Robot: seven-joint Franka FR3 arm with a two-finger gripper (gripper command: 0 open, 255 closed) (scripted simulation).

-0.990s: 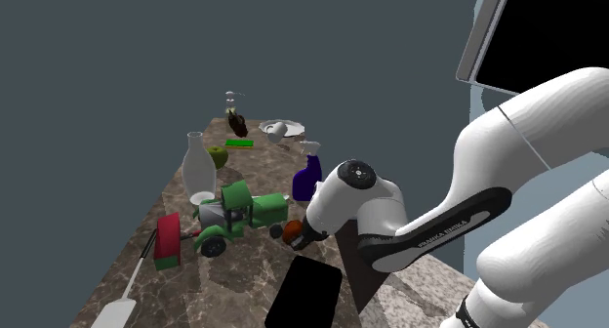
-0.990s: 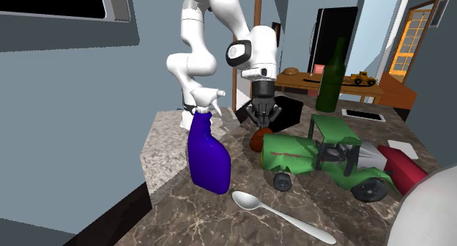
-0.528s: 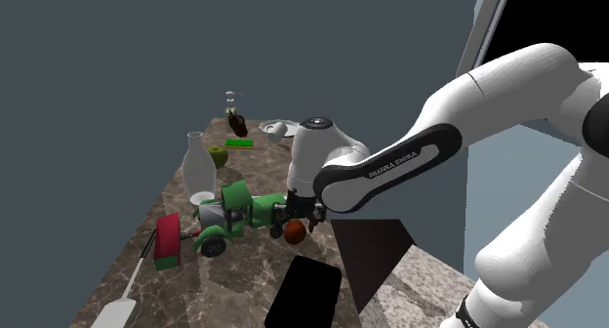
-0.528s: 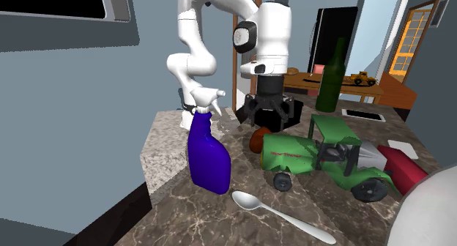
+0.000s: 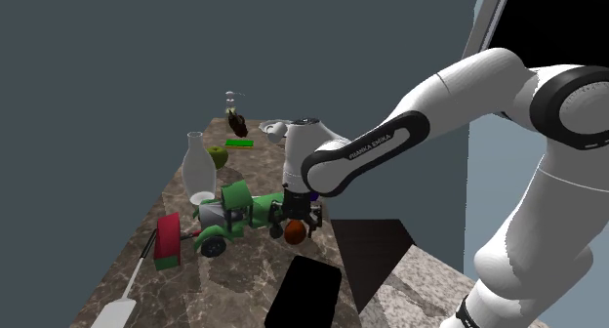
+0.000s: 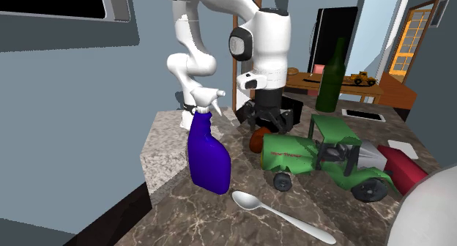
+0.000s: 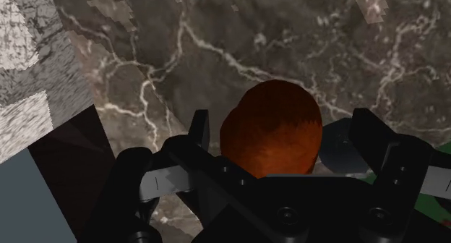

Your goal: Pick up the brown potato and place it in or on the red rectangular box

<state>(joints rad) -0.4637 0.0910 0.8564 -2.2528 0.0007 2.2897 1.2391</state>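
Observation:
The brown potato (image 5: 295,231) (image 6: 255,140) lies on the marble counter, right against the front end of a green toy tractor. My black gripper (image 5: 297,225) (image 6: 268,124) hangs just over it, pointing down, with its jaws open. In the wrist view the potato (image 7: 271,129) sits between the two fingers of the gripper (image 7: 284,133); one finger (image 7: 200,131) is close beside it and the other stands clearly apart. The red rectangular box (image 5: 168,240) (image 6: 401,166) rests on the counter beyond the tractor's rear wheels.
The green toy tractor (image 5: 234,214) (image 6: 322,157) lies between potato and box. A blue spray bottle (image 5: 307,176) (image 6: 207,153) stands close by. A black slab (image 5: 304,292), a spoon (image 6: 282,215), a white bottle (image 5: 198,168), an apple (image 5: 219,156) and a white spatula (image 5: 122,307) also share the counter.
The arm has swung from a low reach to upright over the potato. The fingers, open a second ago, have stayed open and now straddle the potato.

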